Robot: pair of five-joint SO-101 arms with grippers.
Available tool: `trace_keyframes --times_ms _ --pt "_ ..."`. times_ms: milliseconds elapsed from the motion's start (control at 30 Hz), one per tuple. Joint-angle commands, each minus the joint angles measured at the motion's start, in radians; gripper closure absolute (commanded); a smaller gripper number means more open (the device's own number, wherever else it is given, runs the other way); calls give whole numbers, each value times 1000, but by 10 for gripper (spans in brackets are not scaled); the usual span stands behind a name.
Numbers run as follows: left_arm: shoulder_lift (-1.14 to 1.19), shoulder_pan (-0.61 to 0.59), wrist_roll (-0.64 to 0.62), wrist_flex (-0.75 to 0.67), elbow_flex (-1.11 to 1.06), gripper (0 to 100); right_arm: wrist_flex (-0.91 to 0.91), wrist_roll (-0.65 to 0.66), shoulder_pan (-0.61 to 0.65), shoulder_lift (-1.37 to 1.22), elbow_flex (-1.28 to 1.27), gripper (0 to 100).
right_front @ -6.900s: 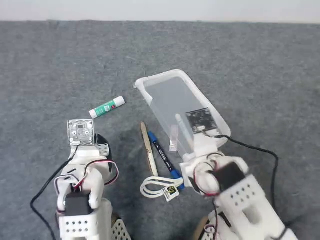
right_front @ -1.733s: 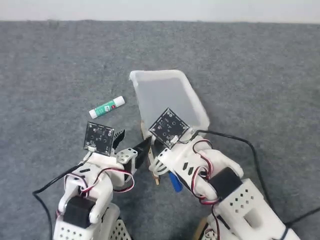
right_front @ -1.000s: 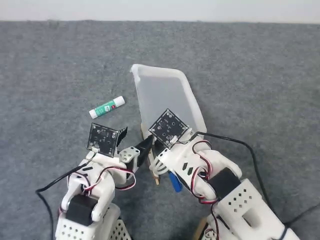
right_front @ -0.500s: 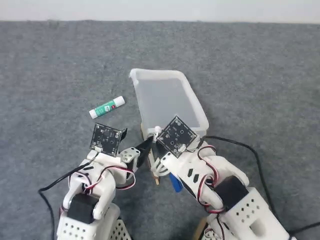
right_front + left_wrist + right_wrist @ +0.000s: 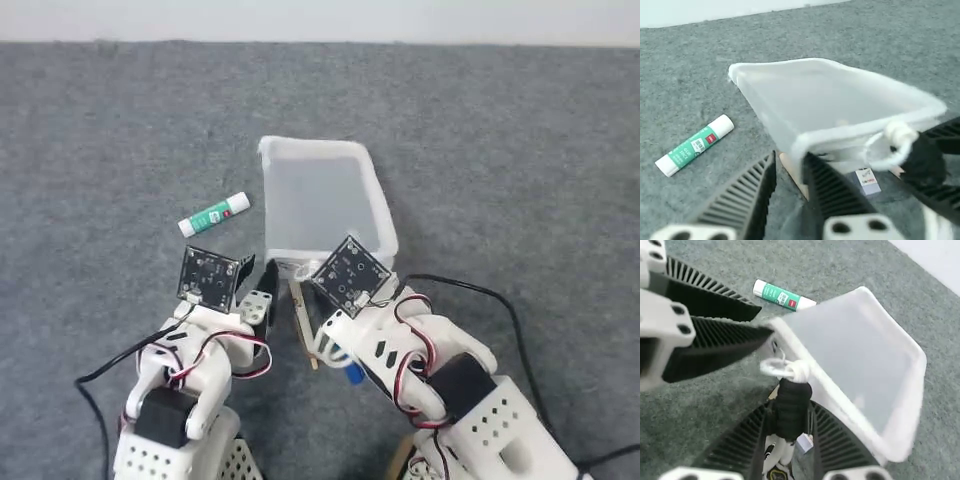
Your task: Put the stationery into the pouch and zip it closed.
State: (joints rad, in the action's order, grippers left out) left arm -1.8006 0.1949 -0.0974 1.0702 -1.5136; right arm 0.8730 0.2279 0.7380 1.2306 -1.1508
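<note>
The translucent white pouch (image 5: pixel 320 195) lies mid-table with its near end lifted. My left gripper (image 5: pixel 265 287) is closing on the pouch's near-left corner; the rim (image 5: pixel 799 146) sits between its ribbed fingers (image 5: pixel 757 182). Close beside it, my right gripper (image 5: pixel 790 412) is shut on the black zip pull (image 5: pixel 790 402), with its white cord (image 5: pixel 782 367) looped above. A green-and-white glue stick (image 5: pixel 213 214) lies on the carpet left of the pouch. A wooden stick (image 5: pixel 303 330) and a blue pen (image 5: pixel 350 372) lie under the right arm, partly hidden.
Grey carpet (image 5: pixel 520 150) covers the table, with open room to the right of the pouch and beyond it. A black cable (image 5: pixel 500 300) trails from the right arm. A small white tag (image 5: pixel 867 180) lies under the pouch's near end.
The left gripper closed in on the pouch's near-left corner. The right gripper rose with the zip pull. The pouch swung straighter and its near end rose.
</note>
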Motion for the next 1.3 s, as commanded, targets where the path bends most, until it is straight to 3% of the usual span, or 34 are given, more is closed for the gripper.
trace_keyframes --times_ms 0,467,767,933,1033,1133,1267 --pt "-15 -5 44 -34 18 986 4 0 -21 44 12 993" --pt "-15 -221 23 -41 73 990 1 26 -251 44 20 994" --pt "-15 -233 23 -43 74 990 2 34 -367 44 44 994" --pt "-15 -233 21 -52 73 981 2 32 -363 44 46 994" --pt "-15 -233 11 -48 67 874 18 32 -311 44 48 994" --pt "-15 -235 -101 -31 58 751 56 32 -249 44 72 994" --pt "-11 -233 -87 -32 53 750 114 32 -223 44 143 993"
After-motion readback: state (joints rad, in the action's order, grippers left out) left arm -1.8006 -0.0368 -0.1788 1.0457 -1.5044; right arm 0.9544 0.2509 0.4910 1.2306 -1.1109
